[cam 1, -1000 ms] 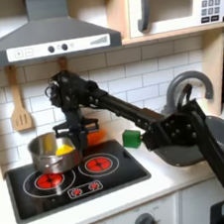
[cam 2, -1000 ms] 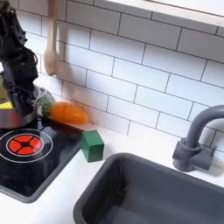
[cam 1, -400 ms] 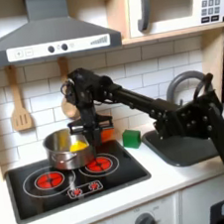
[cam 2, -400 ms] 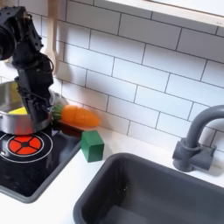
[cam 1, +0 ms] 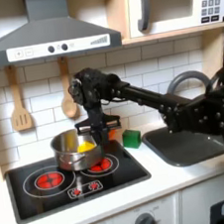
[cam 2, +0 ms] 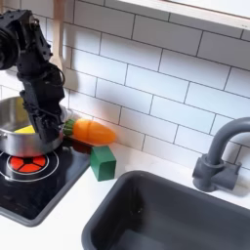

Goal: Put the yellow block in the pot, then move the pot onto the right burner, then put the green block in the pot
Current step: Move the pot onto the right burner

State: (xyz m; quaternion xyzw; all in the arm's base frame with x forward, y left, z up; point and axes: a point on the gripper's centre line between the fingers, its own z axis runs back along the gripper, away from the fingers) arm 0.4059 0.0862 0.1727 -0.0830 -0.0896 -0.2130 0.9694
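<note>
Shifted since earlier toward the stovetop's right burner (cam 1: pixel 99 166): pot (cam 1: pixel 74 149) containing yellow block (cam 1: pixel 83 145), rim pinched by gripper (cam 1: pixel 97 136); lowering next, green block (cam 1: pixel 132 138) pending.

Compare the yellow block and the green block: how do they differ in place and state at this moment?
The yellow block lies inside the pot, which the gripper holds by its rim; the green block stands on the counter beside the stove, untouched. The yellow block is half hidden by the pot's wall; the green block is in full view. Both are small toy blocks.
</note>
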